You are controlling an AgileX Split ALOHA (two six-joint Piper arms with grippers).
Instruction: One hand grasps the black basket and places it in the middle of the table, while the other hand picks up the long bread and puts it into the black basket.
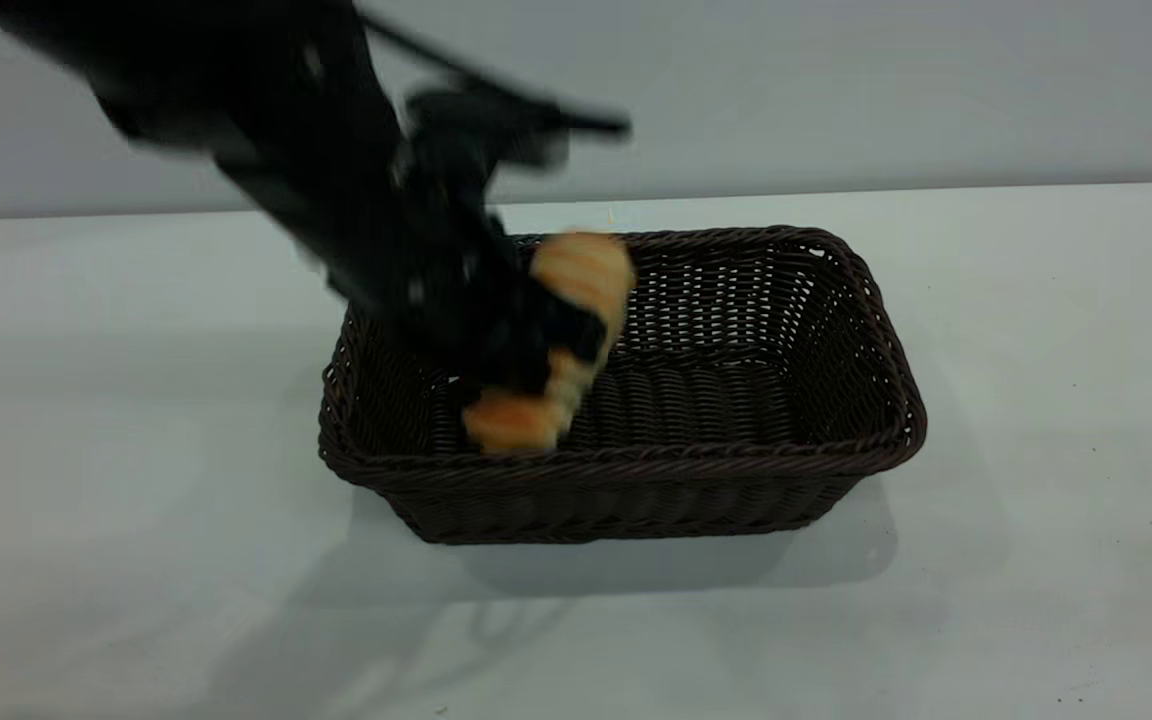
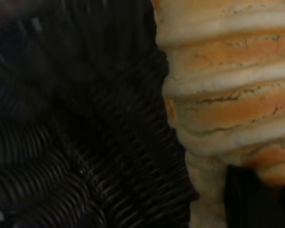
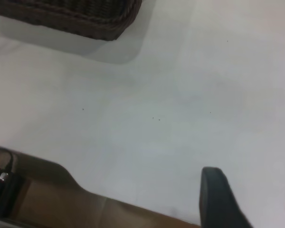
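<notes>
Left arm, one. It reaches in from the table's (image 1: 86,420) far left corner, over the basket's left half. The left gripper (image 1: 536,345) is clamped across the middle of the bread, a black finger (image 2: 249,199) pressed against the crust in the left wrist view.

Bread (image 1: 561,340), one. An oblong ridged loaf, orange-gold with pale cross stripes, held tilted with its lower end toward the basket's near left corner and its upper end toward the far rim. It sits inside the basket's outline, low over the woven floor; whether the lower end touches the floor cannot be told. Judged light and somewhat soft, with a crust that may dent or crack under a hard squeeze; the ridges should resist slipping. The mid-length hold across the narrow width looks the sensible one, since it balances both ends.

Basket (image 1: 836,440), one. A dark woven wicker rectangle with a braided rim, standing near the middle of the table and otherwise holding nothing. Judged stiff, light and rough to grip; the rim is the natural place to take hold.

Right gripper (image 3: 256,202), one. It hangs near the table's right near edge, well apart from the basket, holding nothing; one dark finger (image 3: 221,199) shows with an open gap beside it.
</notes>
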